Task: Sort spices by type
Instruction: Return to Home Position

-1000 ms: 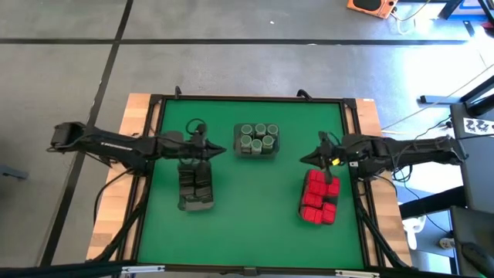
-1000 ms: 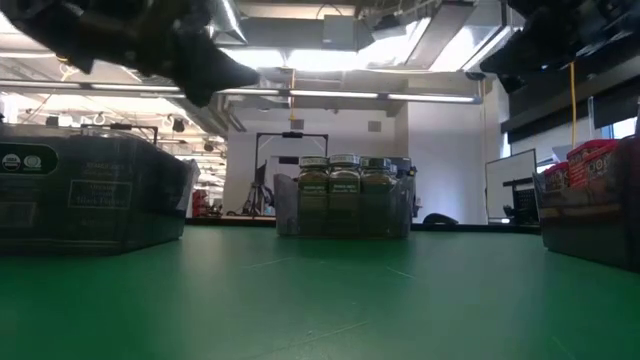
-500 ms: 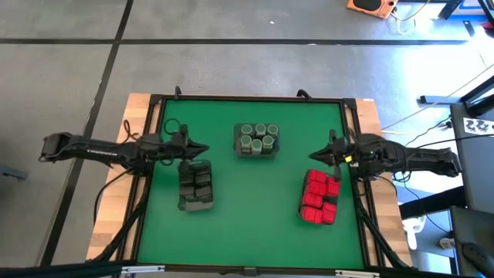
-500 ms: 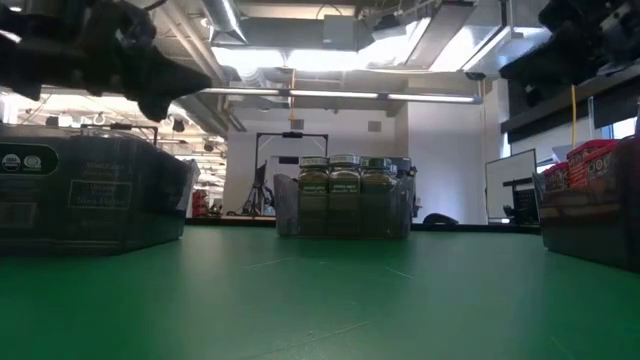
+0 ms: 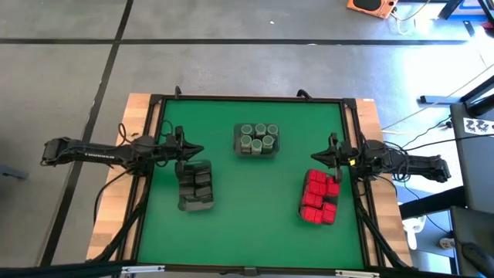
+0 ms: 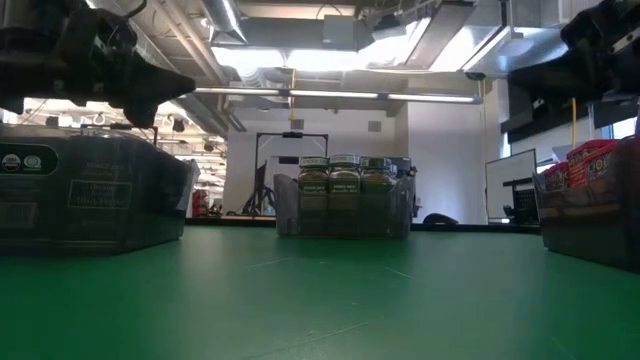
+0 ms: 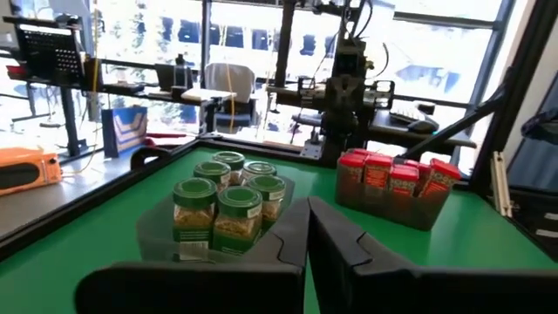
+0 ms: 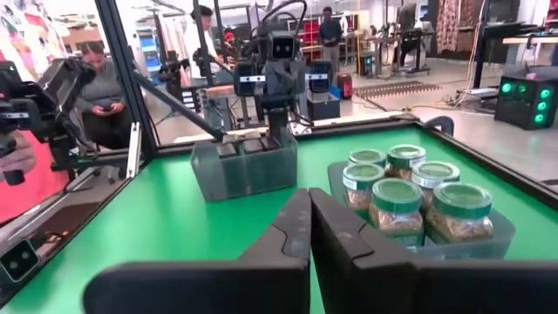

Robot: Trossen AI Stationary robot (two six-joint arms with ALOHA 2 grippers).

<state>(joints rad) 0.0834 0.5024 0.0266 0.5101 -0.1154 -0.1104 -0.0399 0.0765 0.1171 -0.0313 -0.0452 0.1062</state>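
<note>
By my reading the sorting looks finished and the step in hand is the retreat to rest. Each arm should draw straight back toward its own side of the worktop point(image 5: 247, 232), carrying nothing and staying high enough that no link brushes a filled tray. The left tool point(image 5: 201, 150) hangs over the worktop's left part with its two fingers point(image 7: 292, 240) pressed together and nothing between them. The right tool point(image 5: 312, 159) mirrors it on the opposite side, its fingers point(image 8: 295, 228) likewise closed on nothing. The dark grey tins point(image 5: 195, 184), packed in their tray, lie just beside the left tool's tip and lower than it, off to its flank rather than in front. A pull backward along the arm's own line should clear them; a sideways swing toward them is what I would avoid. The red boxes point(image 5: 317, 198) sit in the same relation to the right tool: just beside and beneath its tip, to one flank, packed against each other in a tight block. The green-lidded jars point(image 5: 257, 140) stand upright together in a clear tray point(image 7: 153, 240), ahead of both tools and between them, apart from either tip. Each kind appears to be in its own place, with no stray container visible on the bare green. Closed fingers suit the retreat, since a narrow tool has less to catch on a tray wall.
</note>
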